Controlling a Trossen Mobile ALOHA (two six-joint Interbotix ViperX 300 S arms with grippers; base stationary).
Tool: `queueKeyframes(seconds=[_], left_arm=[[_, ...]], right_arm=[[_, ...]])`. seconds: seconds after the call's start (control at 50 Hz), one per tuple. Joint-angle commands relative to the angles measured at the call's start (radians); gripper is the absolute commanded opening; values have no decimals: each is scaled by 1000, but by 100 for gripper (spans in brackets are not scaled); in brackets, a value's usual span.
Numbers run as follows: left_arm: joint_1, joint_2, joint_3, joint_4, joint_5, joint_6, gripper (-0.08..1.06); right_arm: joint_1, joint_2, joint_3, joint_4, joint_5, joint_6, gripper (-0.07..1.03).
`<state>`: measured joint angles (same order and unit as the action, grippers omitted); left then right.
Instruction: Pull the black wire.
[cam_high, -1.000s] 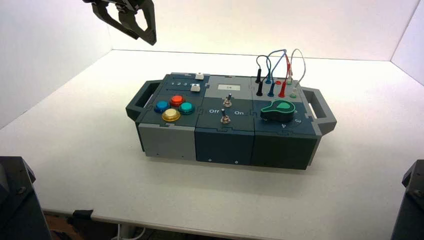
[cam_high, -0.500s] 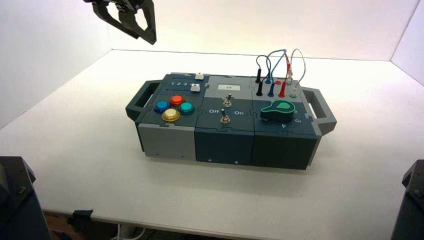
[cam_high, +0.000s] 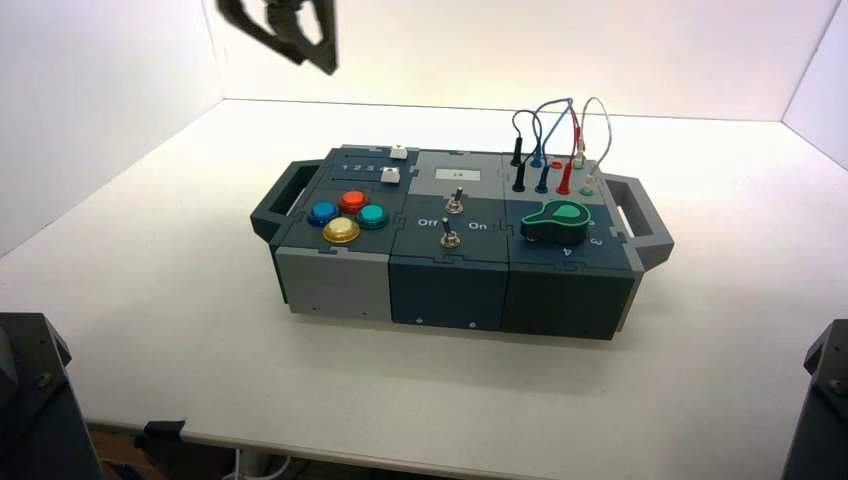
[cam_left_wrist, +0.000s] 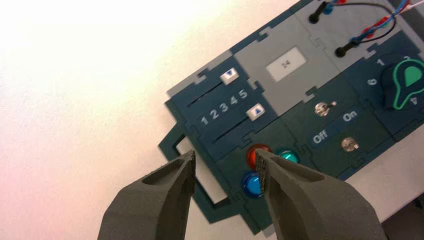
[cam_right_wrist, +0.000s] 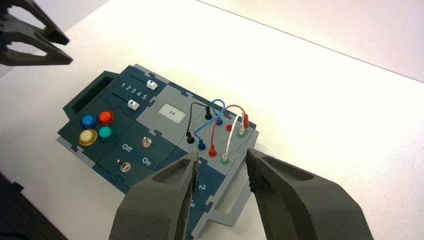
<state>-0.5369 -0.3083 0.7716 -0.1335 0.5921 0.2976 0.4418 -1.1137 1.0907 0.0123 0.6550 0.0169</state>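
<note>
A pale bench (cam_high: 180, 330) spreads beneath both sets of jaws, its near right part cut off by the high view's edge. On it sits the box (cam_high: 450, 290), lower than the left jaws and to their right; the left wrist view crops its far right end. The left gripper (cam_high: 314, 65) hangs in the air beyond the box's left end, its upper part out of the high view, its jaws wide apart with nothing between them. Outside the high view, the right gripper (cam_right_wrist: 222, 157) hovers above the box's right end, its jaws parted and empty. They hide most of the green knob (cam_right_wrist: 189, 231) in their own wrist view. The left jaws mask the yellow button (cam_high: 341, 230) in theirs, leaving the red (cam_left_wrist: 254, 156), blue (cam_left_wrist: 251, 184) and green (cam_left_wrist: 289, 156) ones in sight. Well to the right of the left jaws, the black wire (cam_high: 527, 111) arches over the box's back right panel, touched by neither gripper, both plugs in black sockets. Blue wire (cam_high: 551, 102) partly overlaps it. The socket holes beneath its plugs cannot be seen.
</note>
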Motion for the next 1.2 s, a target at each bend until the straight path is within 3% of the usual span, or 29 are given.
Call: queueKeyframes(seconds=[0.02, 0.3, 0.5, 0.62, 0.82, 1.2], left_arm=[[-41, 37, -75, -5, 11, 5, 62], [-130, 167, -222, -11, 34, 5, 59], [-235, 270, -299, -15, 29, 5, 54], [-293, 334, -325, -14, 20, 20, 53], [-353, 436, -357, -15, 54, 84, 49], [-382, 509, -407, -14, 52, 89, 49]], right_arm=[[-2, 20, -15, 2, -9, 3, 52], [-2, 74, -25, 2, -6, 6, 52], [-3, 64, -25, 0, -6, 6, 52], [-3, 61, -25, 0, -8, 6, 52], [-3, 61, -23, 0, -8, 6, 52], [-3, 60, -23, 0, -8, 6, 52]])
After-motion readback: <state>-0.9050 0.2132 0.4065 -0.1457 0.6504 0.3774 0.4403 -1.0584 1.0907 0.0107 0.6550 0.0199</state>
